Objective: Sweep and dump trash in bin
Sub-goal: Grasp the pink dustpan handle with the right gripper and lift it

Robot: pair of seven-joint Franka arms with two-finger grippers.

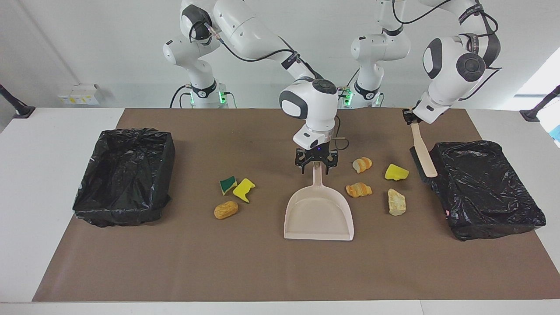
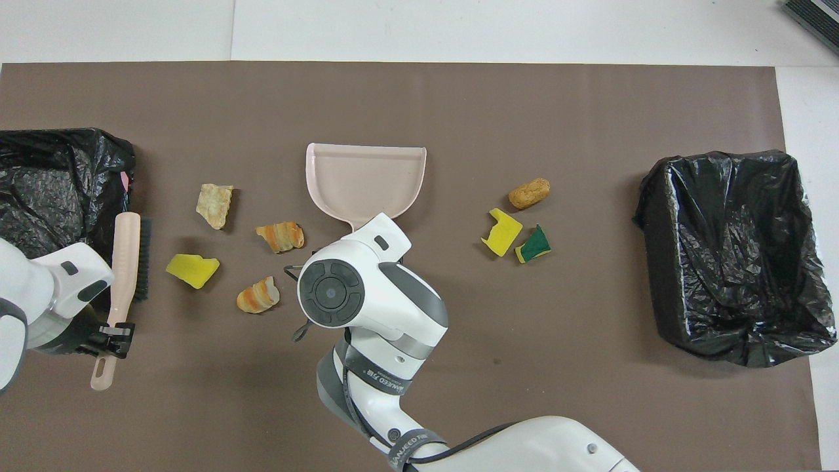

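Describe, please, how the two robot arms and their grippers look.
Both arms are glossy white with rounded grey and black joint caps, and black cables loop along them. Green lights glow at the bases. The right gripper and left gripper are small and black; the right one carries a blue light.

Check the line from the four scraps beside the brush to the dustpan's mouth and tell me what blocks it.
Nothing visible does. The four scraps lie on bare mat beside the dustpan, toward the left arm's end. The left gripper holds the brush next to them. The right gripper sits at the dustpan's handle, clear of that path.
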